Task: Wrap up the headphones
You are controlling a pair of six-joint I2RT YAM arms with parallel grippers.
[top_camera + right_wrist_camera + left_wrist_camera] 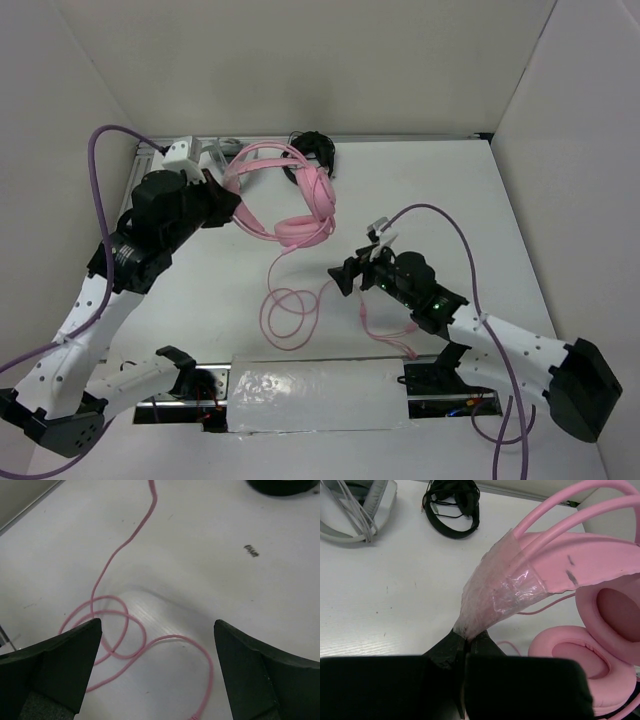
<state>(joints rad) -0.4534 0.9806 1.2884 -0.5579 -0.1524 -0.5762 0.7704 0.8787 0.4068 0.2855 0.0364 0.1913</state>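
Headphones [308,226] in left hand [232,205], cable [284,312] on table [440,180]

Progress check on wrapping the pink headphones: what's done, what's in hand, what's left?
Done: the left fingers are shut on the headband of the headphones. In hand: the right fingers stand open above the cable, gripping nothing. Left: all the wrapping; the cable lies in loose loops on the table, none wound around the headphones.

No legible text, label, brand, number or sign anywhere
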